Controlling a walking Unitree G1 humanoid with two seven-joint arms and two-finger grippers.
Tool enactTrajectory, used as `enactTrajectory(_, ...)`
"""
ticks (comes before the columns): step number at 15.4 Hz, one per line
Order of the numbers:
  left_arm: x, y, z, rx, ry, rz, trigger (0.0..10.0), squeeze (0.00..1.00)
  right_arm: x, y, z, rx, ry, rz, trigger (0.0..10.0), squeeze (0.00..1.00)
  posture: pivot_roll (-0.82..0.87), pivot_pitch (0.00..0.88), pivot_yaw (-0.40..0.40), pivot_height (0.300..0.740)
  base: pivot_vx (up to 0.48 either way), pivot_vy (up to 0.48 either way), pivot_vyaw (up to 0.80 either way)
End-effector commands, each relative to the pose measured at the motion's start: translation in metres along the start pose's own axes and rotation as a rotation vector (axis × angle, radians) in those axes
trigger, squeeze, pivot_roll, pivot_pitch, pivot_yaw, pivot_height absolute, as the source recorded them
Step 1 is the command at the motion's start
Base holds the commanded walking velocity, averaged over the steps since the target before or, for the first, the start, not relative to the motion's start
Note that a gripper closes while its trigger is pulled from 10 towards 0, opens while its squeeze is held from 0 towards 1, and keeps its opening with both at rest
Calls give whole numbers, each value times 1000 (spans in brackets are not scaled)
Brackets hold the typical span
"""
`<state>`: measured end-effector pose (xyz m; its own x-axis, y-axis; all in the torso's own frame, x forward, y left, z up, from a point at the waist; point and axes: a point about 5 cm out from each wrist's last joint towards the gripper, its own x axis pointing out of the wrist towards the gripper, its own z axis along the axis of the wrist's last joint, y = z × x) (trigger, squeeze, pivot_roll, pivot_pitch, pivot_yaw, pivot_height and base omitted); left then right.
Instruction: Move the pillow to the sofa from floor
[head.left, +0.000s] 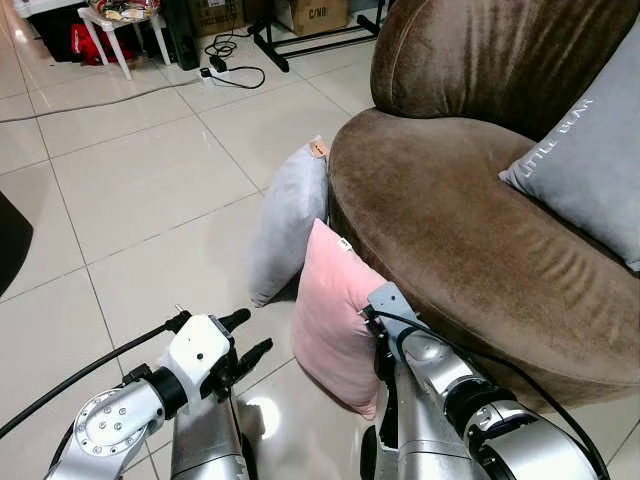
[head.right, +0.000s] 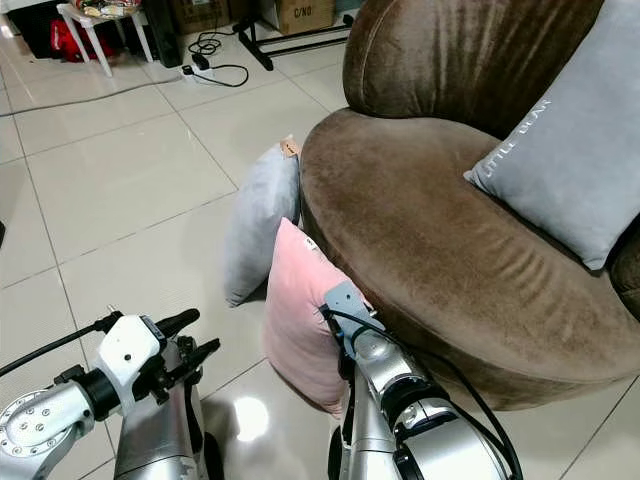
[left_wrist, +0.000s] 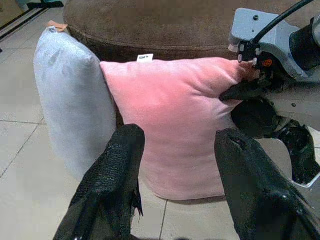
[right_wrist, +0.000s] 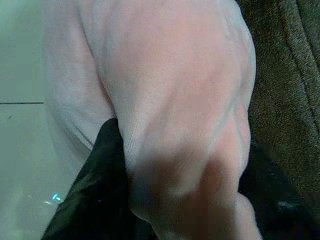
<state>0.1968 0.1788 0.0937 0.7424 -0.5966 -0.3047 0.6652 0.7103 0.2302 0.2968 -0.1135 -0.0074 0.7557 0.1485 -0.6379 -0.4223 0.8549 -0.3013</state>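
Pinching the pink pillow (head.left: 335, 325) by its edge with right gripper (left_wrist: 245, 90) fingers, ready for lifting off floor (head.left: 140, 200) onto sofa (head.left: 450, 220); left gripper (left_wrist: 177, 150) fingers spread, facing it.

Head views are bright and pretty sharp, with even indoor light. There's a white glare spot on the glossy floor tiles (head.left: 262, 412) near the robot, and soft shadow under the sofa (head.left: 470, 230). Right wrist view is dim, close-up and soft; the left wrist's near fingers (left_wrist: 112, 185) look blurry.
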Motion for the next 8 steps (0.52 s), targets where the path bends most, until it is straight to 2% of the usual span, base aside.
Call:
enactTrajectory(1, -1, -5, 2, -22, -2, -30, 10000, 0, 0, 1, -3, 0, 18, 14, 0, 0, 87, 128, -35, 457, 0, 0, 0)
enactTrajectory(2, -2, -10, -1, -61, 26, -74, 10000, 0, 0, 1, -3, 0, 19, 20, 0, 0, 86, 113, -38, 457, 0, 0, 0)
enactTrajectory(5, -4, -15, -6, -114, 56, -112, 10000, 0, 0, 3, -2, 1, 20, 34, 0, 0, 91, 74, -42, 457, 0, 0, 0)
enactTrajectory(8, -4, -16, -6, -133, 61, -115, 10000, 0, 0, 4, -2, 3, 18, 53, 0, 0, 93, 49, -53, 457, 0, 0, 0)
